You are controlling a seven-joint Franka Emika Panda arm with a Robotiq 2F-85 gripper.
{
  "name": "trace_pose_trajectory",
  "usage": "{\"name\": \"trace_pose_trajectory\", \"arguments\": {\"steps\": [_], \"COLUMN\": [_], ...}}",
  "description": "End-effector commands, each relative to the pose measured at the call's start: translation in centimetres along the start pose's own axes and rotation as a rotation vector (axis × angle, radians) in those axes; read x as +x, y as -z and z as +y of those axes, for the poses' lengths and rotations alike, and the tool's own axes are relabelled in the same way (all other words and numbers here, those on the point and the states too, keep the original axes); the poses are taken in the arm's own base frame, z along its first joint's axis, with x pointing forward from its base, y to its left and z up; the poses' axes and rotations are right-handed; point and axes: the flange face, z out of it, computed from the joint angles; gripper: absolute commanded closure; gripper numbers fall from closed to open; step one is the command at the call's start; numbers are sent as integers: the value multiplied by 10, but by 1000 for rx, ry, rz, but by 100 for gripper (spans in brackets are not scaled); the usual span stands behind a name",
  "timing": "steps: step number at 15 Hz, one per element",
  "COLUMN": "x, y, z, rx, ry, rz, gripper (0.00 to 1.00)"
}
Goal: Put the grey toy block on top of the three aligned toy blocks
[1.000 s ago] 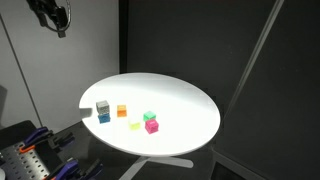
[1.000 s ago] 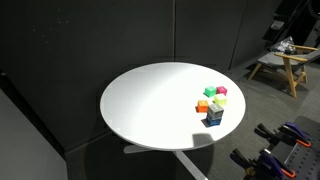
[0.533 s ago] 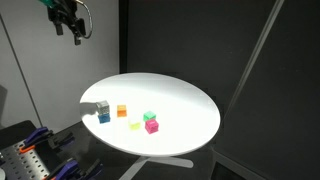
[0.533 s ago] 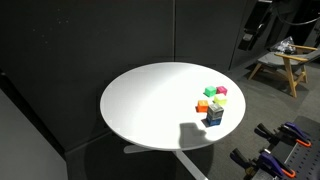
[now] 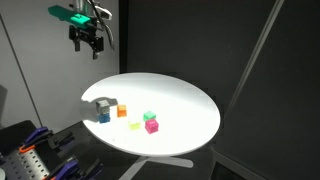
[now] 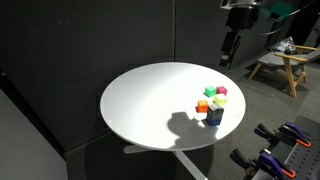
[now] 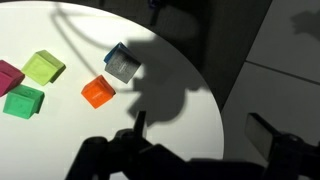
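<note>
The grey toy block (image 5: 102, 105) sits on top of a blue cube (image 5: 103, 117) near the table's edge. It also shows in an exterior view (image 6: 213, 112) and in the wrist view (image 7: 123, 67). The light green (image 5: 149, 116), magenta-pink (image 5: 152, 127) and pale yellow-green (image 5: 135, 125) blocks lie close together on the table. In the wrist view they are at the left edge: yellow-green (image 7: 43, 68), magenta (image 7: 8, 75), green (image 7: 22, 101). My gripper (image 5: 88, 42) (image 6: 226, 56) hangs high above the table, open and empty (image 7: 205, 130), well apart from all blocks.
An orange cube (image 5: 122, 111) (image 7: 97, 92) lies between the blue cube and the three blocks. The round white table (image 5: 190, 105) stands before dark curtains. A wooden armchair (image 6: 280, 68) and tool racks (image 5: 35, 160) stand beyond the table.
My arm has swung in from the frame's edge toward the table and come lower, and its shadow now falls near the blocks. The blocks have not moved.
</note>
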Motion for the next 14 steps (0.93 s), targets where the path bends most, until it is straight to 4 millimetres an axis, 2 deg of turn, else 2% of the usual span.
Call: {"name": "trace_pose_trajectory", "arguments": {"steps": [1, 6, 10, 14], "x": [23, 38, 42, 46], "y": [-23, -59, -74, -89], "z": [16, 39, 55, 62], "rx": [-23, -41, -49, -90], "ry": [93, 49, -67, -170], "rz": [-55, -73, -39, -30], "gripper": [0, 0, 0, 0]}}
